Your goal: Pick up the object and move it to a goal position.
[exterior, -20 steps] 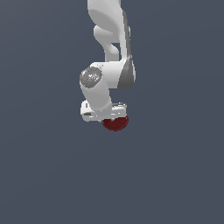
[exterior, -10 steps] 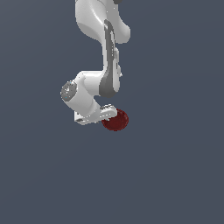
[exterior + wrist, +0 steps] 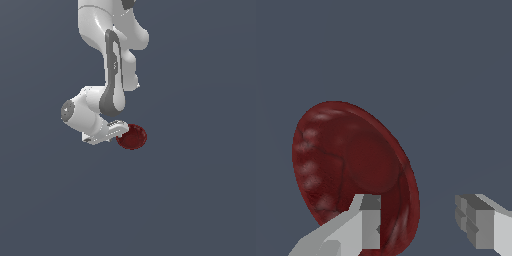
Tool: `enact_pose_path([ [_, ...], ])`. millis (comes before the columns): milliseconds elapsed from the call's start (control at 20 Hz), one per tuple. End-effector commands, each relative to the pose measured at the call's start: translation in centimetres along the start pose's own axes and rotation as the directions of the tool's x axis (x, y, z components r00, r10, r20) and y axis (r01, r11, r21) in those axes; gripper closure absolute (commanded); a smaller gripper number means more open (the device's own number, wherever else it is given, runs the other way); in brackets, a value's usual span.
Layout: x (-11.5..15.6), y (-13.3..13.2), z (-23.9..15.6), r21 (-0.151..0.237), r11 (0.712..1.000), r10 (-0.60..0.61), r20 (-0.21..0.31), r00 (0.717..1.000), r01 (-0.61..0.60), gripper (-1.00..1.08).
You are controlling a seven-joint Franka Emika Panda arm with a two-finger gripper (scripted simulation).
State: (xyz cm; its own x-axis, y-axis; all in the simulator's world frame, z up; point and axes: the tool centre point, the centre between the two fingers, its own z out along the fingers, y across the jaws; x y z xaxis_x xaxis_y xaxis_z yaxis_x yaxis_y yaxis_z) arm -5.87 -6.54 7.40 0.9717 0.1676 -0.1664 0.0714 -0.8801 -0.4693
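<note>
Item: dark red bowl (image 3: 132,137) — at the gripper (image 3: 421,220), off its centre, rim beside one fingertip (image 3: 370,220). Fingers spread, a clear gap to the other; whether anything holds it, cannot tell. Handling advice — close squarely on the rim before carrying.
</note>
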Motion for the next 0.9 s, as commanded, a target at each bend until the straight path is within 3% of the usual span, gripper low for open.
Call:
enact_pose_path([
  [0, -0.1, 0.1, 0.1, 0.019, 1.0, -0.007, -0.001, 1.0, 0.007, -0.2],
  [850, -0.2, 0.2, 3.2, 0.028, 1.0, -0.01, -0.002, 1.0, 0.01, -0.2],
])
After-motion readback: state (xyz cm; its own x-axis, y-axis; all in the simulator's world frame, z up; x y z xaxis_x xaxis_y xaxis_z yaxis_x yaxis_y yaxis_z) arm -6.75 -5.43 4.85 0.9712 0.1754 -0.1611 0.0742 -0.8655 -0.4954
